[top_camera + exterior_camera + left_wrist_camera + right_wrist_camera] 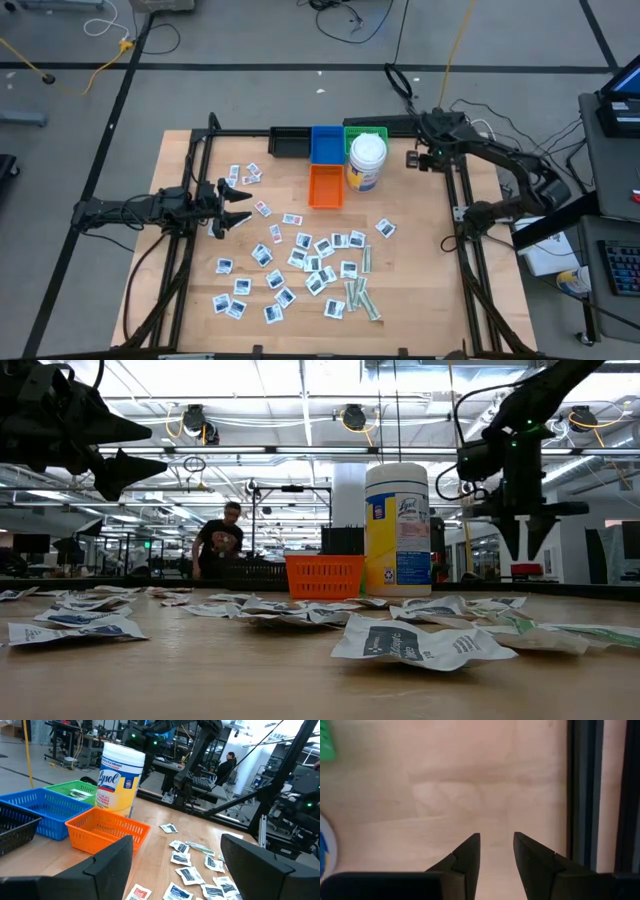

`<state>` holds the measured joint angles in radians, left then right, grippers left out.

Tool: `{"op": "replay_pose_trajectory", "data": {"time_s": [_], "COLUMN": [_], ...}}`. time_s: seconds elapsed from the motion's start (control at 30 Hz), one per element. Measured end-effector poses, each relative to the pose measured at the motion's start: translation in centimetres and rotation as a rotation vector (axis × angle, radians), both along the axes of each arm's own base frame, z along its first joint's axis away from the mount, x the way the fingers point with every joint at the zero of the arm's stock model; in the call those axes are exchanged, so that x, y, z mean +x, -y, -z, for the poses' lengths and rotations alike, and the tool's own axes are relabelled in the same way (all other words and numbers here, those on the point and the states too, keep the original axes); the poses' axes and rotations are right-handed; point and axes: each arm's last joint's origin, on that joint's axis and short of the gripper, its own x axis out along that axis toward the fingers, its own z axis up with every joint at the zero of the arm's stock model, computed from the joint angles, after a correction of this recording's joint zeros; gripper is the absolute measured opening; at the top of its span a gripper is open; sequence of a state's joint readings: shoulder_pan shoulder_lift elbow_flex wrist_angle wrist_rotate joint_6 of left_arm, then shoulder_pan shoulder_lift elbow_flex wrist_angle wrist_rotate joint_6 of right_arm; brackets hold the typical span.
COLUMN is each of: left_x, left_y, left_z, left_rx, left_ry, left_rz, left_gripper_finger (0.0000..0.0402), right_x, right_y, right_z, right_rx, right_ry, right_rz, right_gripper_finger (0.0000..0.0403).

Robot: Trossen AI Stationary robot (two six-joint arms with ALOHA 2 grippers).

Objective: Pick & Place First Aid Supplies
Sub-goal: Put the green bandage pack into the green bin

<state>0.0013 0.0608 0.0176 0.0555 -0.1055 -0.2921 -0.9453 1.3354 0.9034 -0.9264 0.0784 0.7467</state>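
Observation:
The first aid supplies (300, 260) are many small white packets that lie flat across the middle and near part of the wooden table; they also show in the low view (410, 642) and the left wrist view (187, 872). Pale grey-green strips (362, 297) lie among them at the near right. My left gripper (246, 205) hangs open at the table's left, pointing level toward the packets, nothing between its fingers (112, 862). My right gripper (526, 545) points down over bare wood at the far right, beside the wipes canister (367, 162). It is open and empty (496, 837).
At the far edge stand a black basket (288, 143), a blue basket (325, 143) and a green basket (366, 132), with an orange basket (325, 186) just in front. Black frame rails (465, 215) run along the table's sides. A person (218, 540) stands in the room behind.

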Motion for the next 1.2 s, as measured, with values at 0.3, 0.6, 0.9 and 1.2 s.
{"op": "replay_pose_trajectory", "data": {"time_s": [0.3, 0.6, 0.9, 1.2], "left_x": [0.0, 0.0, 0.0, 0.0], "left_y": [0.0, 0.0, 0.0, 0.0], "left_z": [0.0, 0.0, 0.0, 0.0], "left_rx": [0.0, 0.0, 0.0, 0.0], "left_ry": [0.0, 0.0, 0.0, 0.001], "left_rz": [0.0, 0.0, 0.0, 0.0], "left_gripper_finger": [0.0306, 0.0306, 0.0306, 0.0306], "right_x": [2.4, 5.7, 7.6, 7.4], "right_y": [-3.0, -8.7, -15.4, -21.2], "right_z": [-0.1, 0.0, 0.0, 0.0], "right_rx": [0.01, 0.062, 0.072, 0.084], "right_ry": [0.022, -0.014, -0.004, 0.012], "right_rz": [-0.195, -0.427, -0.554, -0.608], "right_gripper_finger": [0.0109, 0.0109, 0.0109, 0.0109]}}
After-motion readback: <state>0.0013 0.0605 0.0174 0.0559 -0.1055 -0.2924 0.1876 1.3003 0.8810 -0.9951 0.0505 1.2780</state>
